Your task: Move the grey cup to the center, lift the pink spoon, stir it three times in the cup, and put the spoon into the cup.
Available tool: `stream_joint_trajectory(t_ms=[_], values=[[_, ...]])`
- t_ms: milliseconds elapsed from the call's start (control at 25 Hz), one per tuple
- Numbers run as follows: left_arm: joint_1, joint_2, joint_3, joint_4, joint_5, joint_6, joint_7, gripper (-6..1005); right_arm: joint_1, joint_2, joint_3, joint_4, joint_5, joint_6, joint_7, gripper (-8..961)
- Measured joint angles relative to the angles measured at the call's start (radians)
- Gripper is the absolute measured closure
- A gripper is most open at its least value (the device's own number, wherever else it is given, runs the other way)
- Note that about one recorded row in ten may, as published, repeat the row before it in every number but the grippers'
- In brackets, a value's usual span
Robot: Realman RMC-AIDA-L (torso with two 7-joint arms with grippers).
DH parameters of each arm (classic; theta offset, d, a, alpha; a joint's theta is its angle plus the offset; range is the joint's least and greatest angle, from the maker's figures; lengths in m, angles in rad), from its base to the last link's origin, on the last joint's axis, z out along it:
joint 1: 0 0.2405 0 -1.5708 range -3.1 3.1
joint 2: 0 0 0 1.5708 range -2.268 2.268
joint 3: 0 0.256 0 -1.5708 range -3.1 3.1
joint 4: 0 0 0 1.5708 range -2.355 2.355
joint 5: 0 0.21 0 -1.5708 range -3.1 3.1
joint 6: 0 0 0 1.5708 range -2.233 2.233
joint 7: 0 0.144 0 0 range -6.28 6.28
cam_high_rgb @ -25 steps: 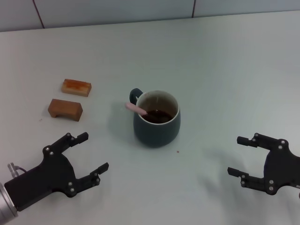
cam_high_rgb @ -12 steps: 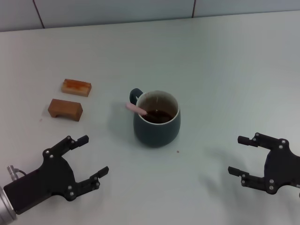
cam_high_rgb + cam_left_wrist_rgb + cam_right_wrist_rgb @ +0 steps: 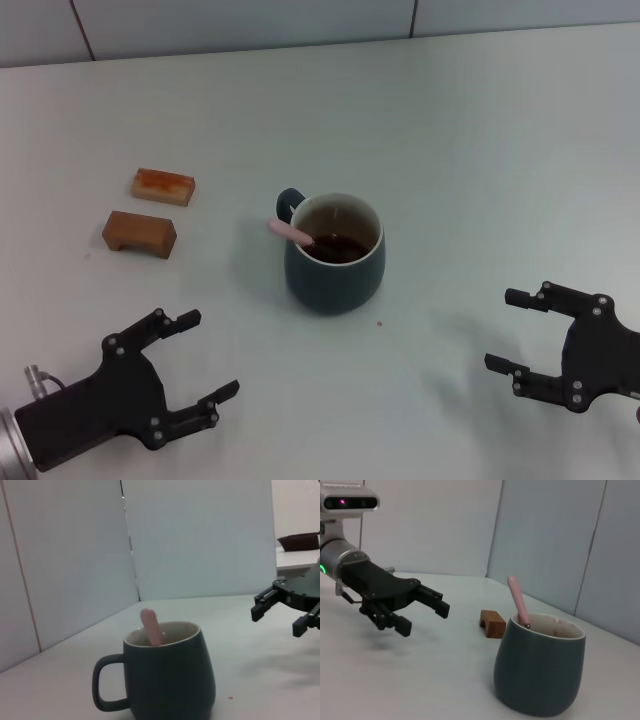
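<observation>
The grey cup [image 3: 335,266] stands upright mid-table with dark brown liquid inside. The pink spoon [image 3: 290,232] stands in the cup, its handle leaning over the rim beside the loop handle. The cup [image 3: 170,680] and spoon [image 3: 150,626] show in the left wrist view, and the cup [image 3: 539,667] and spoon [image 3: 518,601] show in the right wrist view. My left gripper [image 3: 205,360] is open and empty, low at the front left, apart from the cup. My right gripper [image 3: 508,332] is open and empty at the front right. The right wrist view shows the left gripper [image 3: 425,614].
Two small brown rectangular blocks [image 3: 163,185] [image 3: 139,233] lie on the white table [image 3: 480,160] to the left of the cup. One block [image 3: 493,623] shows in the right wrist view. A tiled wall edge runs along the back.
My left gripper has drawn back toward the front edge, away from the cup. The right gripper, cup and spoon have not moved.
</observation>
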Motion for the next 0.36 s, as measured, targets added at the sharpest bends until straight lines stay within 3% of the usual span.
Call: stream_joint_trajectory(t_ms=[360], values=[[0.0,0.0,-0.002,0.001,0.001,-0.005,-0.002,157,0.001,0.001,0.0,0.002,0.0,0.003,0.0,210]])
